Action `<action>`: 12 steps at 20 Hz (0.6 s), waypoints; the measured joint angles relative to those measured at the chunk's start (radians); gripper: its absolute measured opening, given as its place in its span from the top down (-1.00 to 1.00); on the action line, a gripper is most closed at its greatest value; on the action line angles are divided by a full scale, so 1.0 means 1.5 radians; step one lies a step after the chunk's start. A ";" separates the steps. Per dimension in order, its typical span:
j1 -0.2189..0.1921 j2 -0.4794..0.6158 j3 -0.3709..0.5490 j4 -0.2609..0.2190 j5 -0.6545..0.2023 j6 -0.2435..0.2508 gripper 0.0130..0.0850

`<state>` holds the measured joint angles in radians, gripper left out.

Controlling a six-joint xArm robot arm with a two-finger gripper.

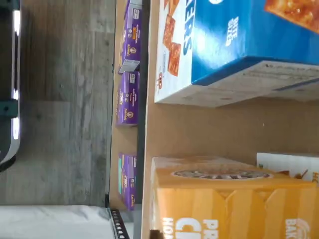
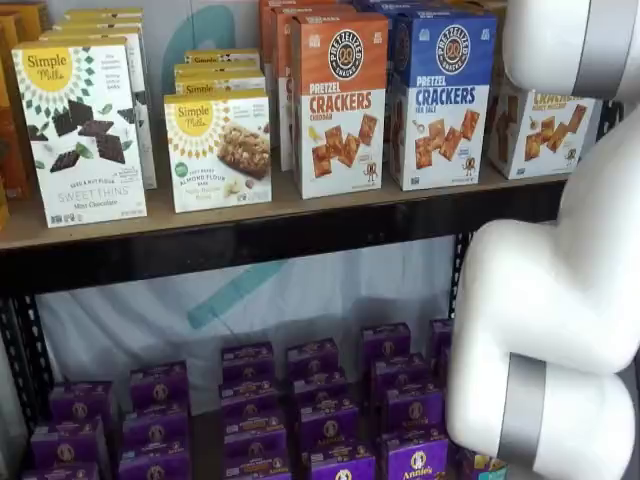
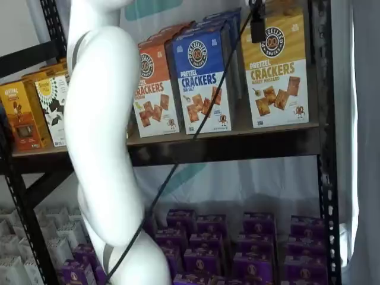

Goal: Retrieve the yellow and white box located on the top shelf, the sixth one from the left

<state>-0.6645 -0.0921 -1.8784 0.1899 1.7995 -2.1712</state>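
Note:
The yellow and white box (image 3: 276,71) stands upright at the right end of the top shelf (image 3: 225,145), next to a blue cracker box (image 3: 205,77). In a shelf view the white arm (image 2: 560,300) hides part of the box (image 2: 545,125) on the shelf (image 2: 280,235). The wrist view shows its golden-yellow top (image 1: 224,199) close by, on the tan board (image 1: 209,129). The gripper (image 3: 257,24) shows only as a black finger at the view's top edge, in front of the box's upper left corner, with a cable beside it. No gap shows.
An orange-topped cracker box (image 2: 338,100) and a blue one (image 2: 443,95) stand left of the target. White Simple Mills boxes (image 2: 85,130) stand further left. Purple boxes (image 2: 320,410) fill the lower shelf. A black upright (image 3: 323,119) stands just right of the target.

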 joint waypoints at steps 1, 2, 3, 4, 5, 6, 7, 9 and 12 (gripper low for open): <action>0.000 0.000 0.000 0.001 0.000 0.000 -0.33; -0.001 0.001 -0.001 0.001 0.001 0.000 -0.33; -0.001 0.002 -0.003 0.002 0.003 0.000 -0.33; -0.001 0.003 -0.005 0.003 0.004 0.000 -0.33; -0.002 0.003 -0.006 0.003 0.004 0.000 -0.33; -0.002 0.004 -0.007 0.003 0.005 0.000 -0.33; -0.003 0.005 -0.009 0.004 0.007 0.000 -0.33; -0.006 0.008 -0.015 0.009 0.013 0.000 -0.33; -0.011 0.011 -0.024 0.015 0.020 -0.002 -0.33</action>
<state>-0.6817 -0.0756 -1.9141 0.2121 1.8291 -2.1747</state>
